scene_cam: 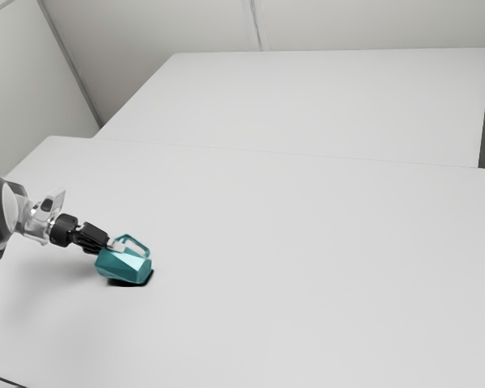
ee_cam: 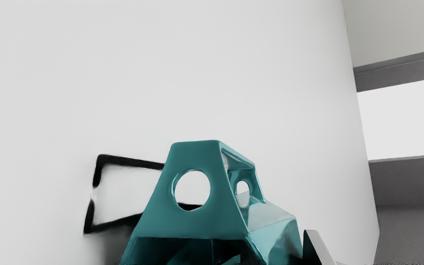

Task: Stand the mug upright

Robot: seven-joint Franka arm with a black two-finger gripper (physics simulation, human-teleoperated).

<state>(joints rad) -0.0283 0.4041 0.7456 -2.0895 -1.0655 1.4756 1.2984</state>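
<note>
In the exterior view, we see the teal mug (scene_cam: 123, 266) tipped over, not upright, toward the exterior view's left on the white surface (scene_cam: 307, 267). Its handle (scene_cam: 138, 242) points upward, and a dark shadow (scene_cam: 131, 284) sits just beneath it. Our tool (scene_cam: 115, 245) reaches down to the mug and meets it near the handle; we cannot tell whether it is spread, pressed together or pinching the mug. In the wrist view, we see 2 round holes in the mug's teal parts, and black angular shadow lines beside it.
</note>
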